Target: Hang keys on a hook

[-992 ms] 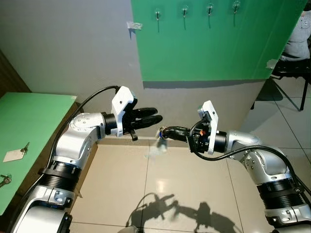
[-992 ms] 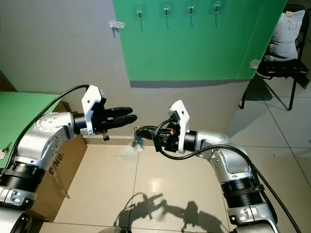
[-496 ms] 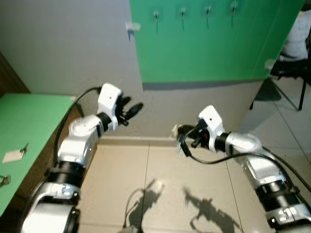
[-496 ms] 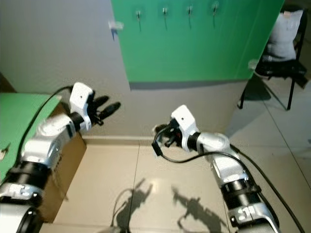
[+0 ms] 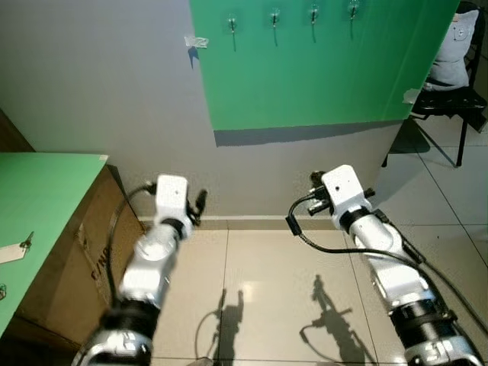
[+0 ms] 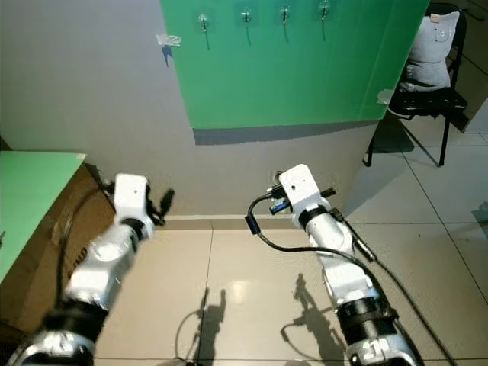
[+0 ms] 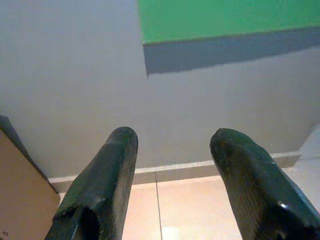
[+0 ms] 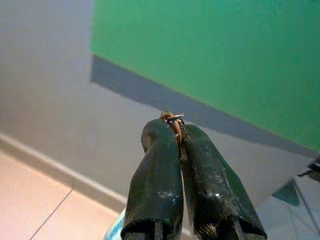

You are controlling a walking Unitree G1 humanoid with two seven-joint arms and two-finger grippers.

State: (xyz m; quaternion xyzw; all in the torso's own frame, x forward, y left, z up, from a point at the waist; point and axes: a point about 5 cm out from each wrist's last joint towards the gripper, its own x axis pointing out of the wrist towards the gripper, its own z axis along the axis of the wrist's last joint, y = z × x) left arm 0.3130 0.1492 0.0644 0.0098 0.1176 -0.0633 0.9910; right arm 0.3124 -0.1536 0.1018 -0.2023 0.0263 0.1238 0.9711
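Brass-coloured metal key ring [image 8: 172, 120] sits pinched at the tips of the right gripper [image 8: 179, 139]; left gripper [image 7: 172, 150] gapes empty. Small wall hooks [image 5: 273, 15] at 12 o'clock are distant; that thin pinch could slip.

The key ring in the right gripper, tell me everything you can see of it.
In the right wrist view, a small coppery metal key ring pokes out just past the tips of the right gripper, whose two black fingers are shut on it. Its top loop is visible; a blue-and-white piece hanging from it shows below the fingers. Behind it is the grey wall, below the green panel.
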